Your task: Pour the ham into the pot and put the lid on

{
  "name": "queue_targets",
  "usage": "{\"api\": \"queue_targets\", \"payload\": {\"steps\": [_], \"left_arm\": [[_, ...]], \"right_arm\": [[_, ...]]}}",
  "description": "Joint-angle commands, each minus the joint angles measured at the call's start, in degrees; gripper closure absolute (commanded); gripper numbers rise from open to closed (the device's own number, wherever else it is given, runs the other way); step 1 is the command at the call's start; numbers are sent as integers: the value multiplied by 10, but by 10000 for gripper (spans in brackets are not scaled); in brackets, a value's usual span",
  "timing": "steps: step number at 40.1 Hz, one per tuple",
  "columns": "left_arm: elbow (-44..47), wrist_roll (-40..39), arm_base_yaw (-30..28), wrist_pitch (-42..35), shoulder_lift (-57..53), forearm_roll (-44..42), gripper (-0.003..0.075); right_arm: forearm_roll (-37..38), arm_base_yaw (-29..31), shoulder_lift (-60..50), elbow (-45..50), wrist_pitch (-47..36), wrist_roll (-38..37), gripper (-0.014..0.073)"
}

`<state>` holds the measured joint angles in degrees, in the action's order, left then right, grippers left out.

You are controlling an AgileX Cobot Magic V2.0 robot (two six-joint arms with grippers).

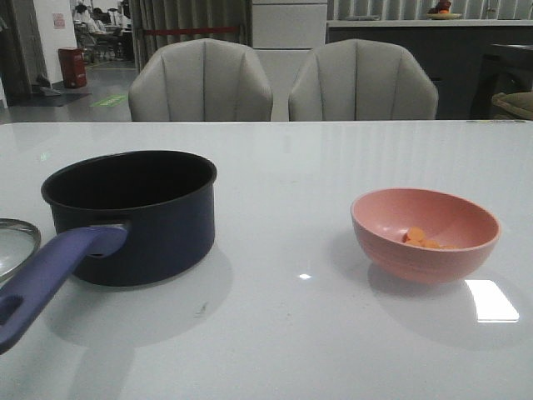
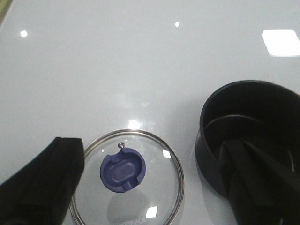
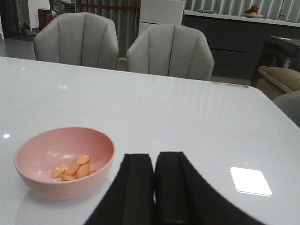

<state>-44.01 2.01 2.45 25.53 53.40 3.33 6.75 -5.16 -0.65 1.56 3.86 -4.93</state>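
Observation:
The dark navy pot [image 1: 133,212] stands at the left of the table, empty, its purple-blue handle [image 1: 50,275] pointing toward the front left. The glass lid [image 2: 126,178] with its blue knob [image 2: 123,169] lies flat beside the pot [image 2: 248,136]; only its edge [image 1: 12,246] shows in the front view. My left gripper [image 2: 150,145] is open above the lid, one finger on each side, holding nothing. The orange ham chunks [image 3: 72,169] lie in the pink bowl [image 3: 65,161] at the right [image 1: 425,233]. My right gripper [image 3: 153,159] is shut and empty, beside the bowl.
Two grey chairs [image 1: 200,83] [image 1: 362,79] stand behind the table's far edge [image 1: 275,122]. The white tabletop [image 1: 283,192] is glossy, with bright light reflections [image 1: 491,302].

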Motion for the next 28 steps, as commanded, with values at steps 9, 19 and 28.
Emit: {"api": "queue_targets", "payload": {"steps": [9, 19, 28], "left_arm": [[106, 0, 77, -126, -220, -6, 118], [176, 0, 99, -112, -355, 1, 118], [251, 0, 116, -154, -437, 1, 118]], "right_arm": [[1, 2, -11, -3, -42, 3, 433], [1, 3, -11, -3, -39, 3, 433], [1, 3, -10, -3, -39, 3, 433]]}}
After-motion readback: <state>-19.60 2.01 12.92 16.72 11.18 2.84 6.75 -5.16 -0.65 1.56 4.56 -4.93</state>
